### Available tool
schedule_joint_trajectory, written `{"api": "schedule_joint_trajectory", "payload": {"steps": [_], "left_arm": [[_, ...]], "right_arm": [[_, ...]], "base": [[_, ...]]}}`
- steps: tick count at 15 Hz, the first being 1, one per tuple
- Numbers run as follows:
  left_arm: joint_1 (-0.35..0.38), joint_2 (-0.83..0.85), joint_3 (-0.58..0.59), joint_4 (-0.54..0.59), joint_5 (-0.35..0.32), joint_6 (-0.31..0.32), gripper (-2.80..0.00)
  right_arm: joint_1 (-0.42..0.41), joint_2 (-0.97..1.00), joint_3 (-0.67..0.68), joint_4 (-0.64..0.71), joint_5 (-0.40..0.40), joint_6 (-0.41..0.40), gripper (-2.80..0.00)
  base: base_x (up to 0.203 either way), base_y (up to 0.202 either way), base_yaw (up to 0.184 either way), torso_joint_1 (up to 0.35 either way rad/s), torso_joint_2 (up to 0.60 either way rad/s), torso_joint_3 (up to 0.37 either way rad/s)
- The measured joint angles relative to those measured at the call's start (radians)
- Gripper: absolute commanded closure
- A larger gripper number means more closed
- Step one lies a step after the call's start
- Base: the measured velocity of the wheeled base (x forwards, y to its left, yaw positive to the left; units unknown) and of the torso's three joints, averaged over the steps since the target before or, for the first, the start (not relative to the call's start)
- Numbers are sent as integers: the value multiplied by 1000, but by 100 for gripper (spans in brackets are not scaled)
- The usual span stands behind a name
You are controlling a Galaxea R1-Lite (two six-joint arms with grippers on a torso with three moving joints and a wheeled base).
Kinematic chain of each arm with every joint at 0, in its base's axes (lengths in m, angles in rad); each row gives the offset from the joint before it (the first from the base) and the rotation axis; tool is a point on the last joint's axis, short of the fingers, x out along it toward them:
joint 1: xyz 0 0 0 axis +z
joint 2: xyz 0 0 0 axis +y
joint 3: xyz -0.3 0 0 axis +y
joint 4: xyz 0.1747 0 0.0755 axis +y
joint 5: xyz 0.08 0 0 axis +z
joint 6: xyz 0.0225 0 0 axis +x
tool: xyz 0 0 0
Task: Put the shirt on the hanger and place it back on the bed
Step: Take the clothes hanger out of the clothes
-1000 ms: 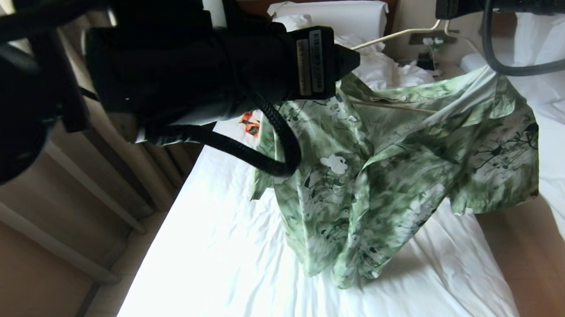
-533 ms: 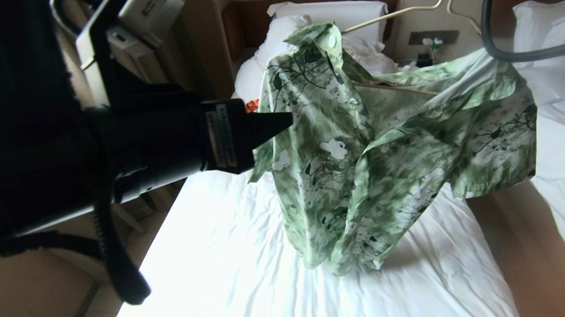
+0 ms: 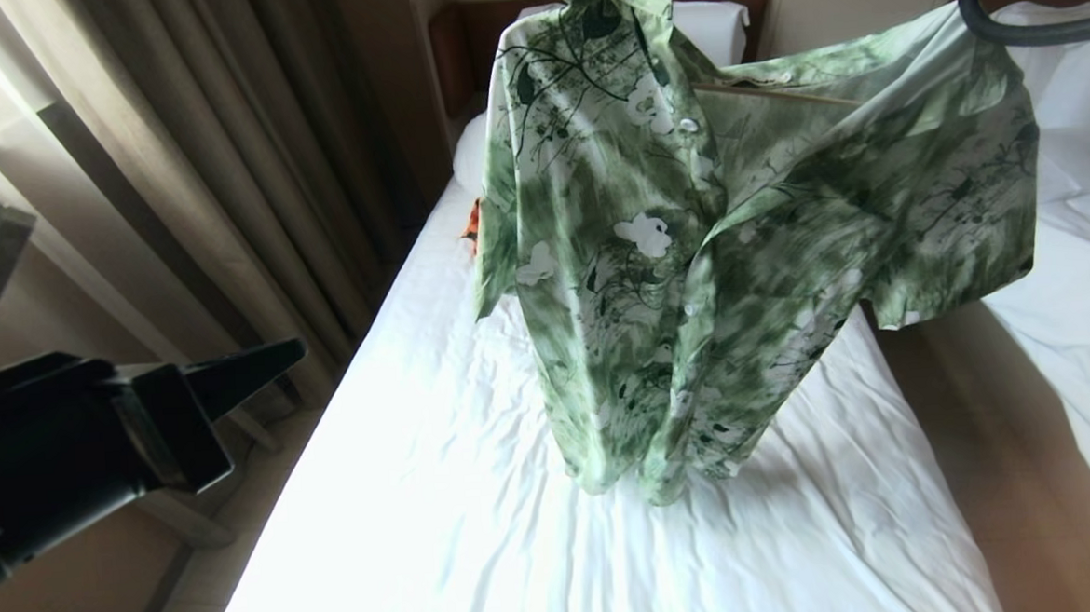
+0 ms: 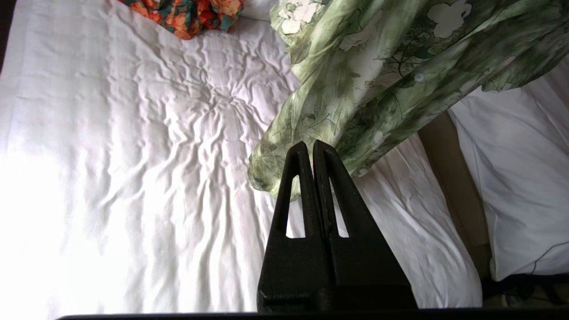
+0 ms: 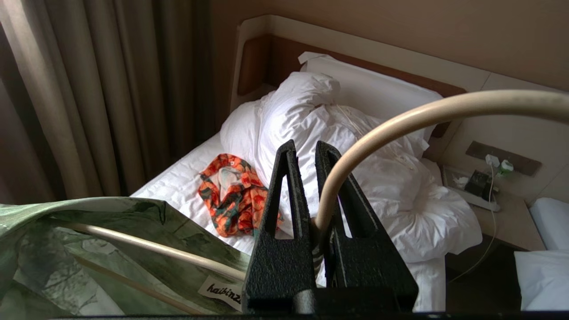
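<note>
Nearest the head camera, the left gripper is seen low at the left, off the side of the bed, with its two fingers pressed together and nothing held between them; in its own wrist view the left gripper is pointed at the wrinkled white sheet with the shirt's lower hem just beyond its tips. Beyond it, the shirt is held up over the middle of the mattress, its hem resting on or just above the sheet, its collar high at the top edge of the view and one sleeve spread out toward the right. A thin bar of the hanger can be made out inside the open neck. In the right wrist view the right gripper is closed on the hanger, the cream hook being clamped between the fingers, and the shirt is draped on the hanger's shoulder below. Farther off, an orange patterned garment lies on the sheet beside the bulky duvet, with what appears to be a pillow against the dark headboard. Curtains hang at the left.
</note>
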Motion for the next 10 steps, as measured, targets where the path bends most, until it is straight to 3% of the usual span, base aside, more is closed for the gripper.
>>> {"api": "schedule_joint_trajectory", "payload": {"steps": [4, 10], "left_arm": [[63, -146, 116, -1, -5, -91, 0], [158, -302, 225, 5, -6, -103, 0]], "right_arm": [[-2, -16, -9, -2, 5, -17, 0], [-3, -49, -11, 0, 33, -20, 0]], "base": [[0, 0, 0, 0, 0, 0], [0, 0, 0, 0, 0, 0]]}}
